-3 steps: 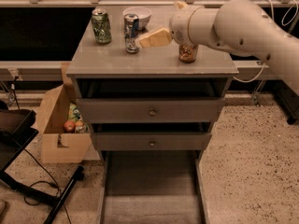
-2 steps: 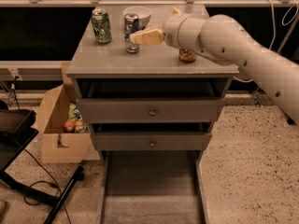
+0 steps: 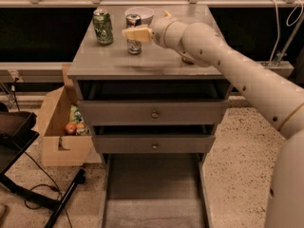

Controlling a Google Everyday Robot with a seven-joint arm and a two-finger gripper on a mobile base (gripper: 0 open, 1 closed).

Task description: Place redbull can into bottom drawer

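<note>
Surface: grey cabinet top [image 3: 104, 63], dimly lit.
Redbull can [image 3: 134, 46]: upright nearer the front edge, left of centre; green can [image 3: 103, 26] toward the back-left corner.
Gripper [image 3: 129, 33]: against the redbull can; it is open.
Bottom drawer [image 3: 152, 194]: open.

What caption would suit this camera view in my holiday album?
Robot's claw at the redbull can atop the grey cabinet, with the bottom drawer open below.

You had no readable text or number; markings on redbull can [image 3: 134, 46] and green can [image 3: 103, 26] were illegible. Gripper [image 3: 135, 33] sat in front of redbull can.
</note>
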